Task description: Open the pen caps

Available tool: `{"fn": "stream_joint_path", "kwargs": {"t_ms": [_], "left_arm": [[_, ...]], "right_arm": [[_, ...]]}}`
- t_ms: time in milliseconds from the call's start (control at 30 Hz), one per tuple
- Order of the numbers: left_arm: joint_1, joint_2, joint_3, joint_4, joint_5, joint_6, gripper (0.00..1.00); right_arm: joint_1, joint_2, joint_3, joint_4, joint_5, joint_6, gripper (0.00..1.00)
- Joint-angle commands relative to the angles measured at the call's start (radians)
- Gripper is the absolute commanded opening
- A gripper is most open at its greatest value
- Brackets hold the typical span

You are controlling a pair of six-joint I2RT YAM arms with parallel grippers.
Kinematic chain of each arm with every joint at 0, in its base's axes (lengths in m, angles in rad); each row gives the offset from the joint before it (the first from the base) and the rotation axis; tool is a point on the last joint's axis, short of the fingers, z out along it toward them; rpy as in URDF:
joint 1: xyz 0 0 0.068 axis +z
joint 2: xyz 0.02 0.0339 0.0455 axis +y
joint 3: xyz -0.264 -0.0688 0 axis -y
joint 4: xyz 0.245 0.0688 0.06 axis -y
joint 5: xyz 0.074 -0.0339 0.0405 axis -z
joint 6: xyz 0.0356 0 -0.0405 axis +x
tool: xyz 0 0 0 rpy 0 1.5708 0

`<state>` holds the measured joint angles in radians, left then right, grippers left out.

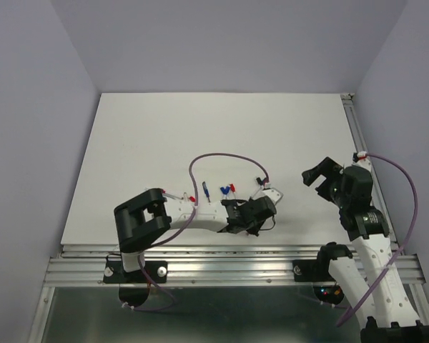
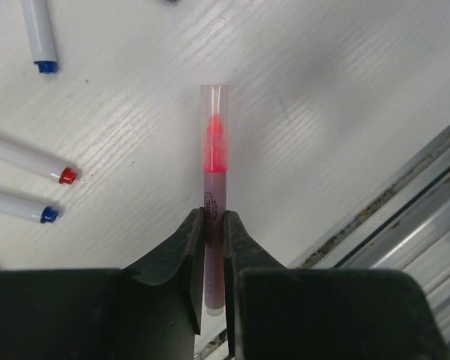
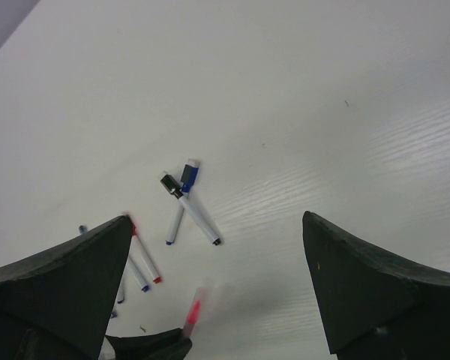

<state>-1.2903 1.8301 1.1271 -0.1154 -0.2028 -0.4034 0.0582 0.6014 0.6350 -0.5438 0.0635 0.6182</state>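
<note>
**A:** How do the fingers (image 2: 187,244) of the left gripper (image 2: 212,219) stand?

**B:** Pinched shut on a thin, translucent pink plastic pen (image 2: 214,191). One black finger presses each side of its dull pink barrel.

**A:** Where's that pen's cap relative to them?

**B:** The clear tube-shaped end cap (image 2: 215,101), with a bright pink core showing through it, points straight out ahead of the fingertips. It is apart from them and seated on the pen. The pen's other end pokes back behind the fingers.

**A:** And the other caps?

**B:** They are off to the left on the white table (image 2: 322,90), on three white pens. A tiny red tail end lies just beside a tiny blue tail end, and another blue tail end lies farther out. All three are well apart from the fingers.

**A:** The other arm?

**B:** The right gripper (image 3: 217,216) has its jaws spread wide with nothing between them, and it sits to the right of the left arm. Its camera looks down on two crossed white pens, one with a black cap (image 3: 168,182) and one with a longer blue cap (image 3: 190,174). Neither is touched.
</note>
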Motion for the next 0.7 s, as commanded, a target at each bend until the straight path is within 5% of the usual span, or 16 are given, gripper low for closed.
{"fn": "stream_joint_path", "kwargs": {"t_ms": [0, 267, 667], "left_arm": [[-0.007, -0.19, -0.074, 0.111, -0.017, -0.064, 0.0], [-0.004, -0.477, -0.298, 0.328, -0.039, -0.147, 0.0], [0.005, -0.491, -0.251, 0.315, -0.102, -0.206, 0.0]], "right_arm": [[-0.006, -0.038, 0.009, 0.028, -0.229, -0.011, 1.0], [-0.004, 0.02, -0.09, 0.281, -0.793, 0.128, 1.0], [0.025, 0.027, -0.072, 0.344, -0.716, 0.178, 0.94]]}}
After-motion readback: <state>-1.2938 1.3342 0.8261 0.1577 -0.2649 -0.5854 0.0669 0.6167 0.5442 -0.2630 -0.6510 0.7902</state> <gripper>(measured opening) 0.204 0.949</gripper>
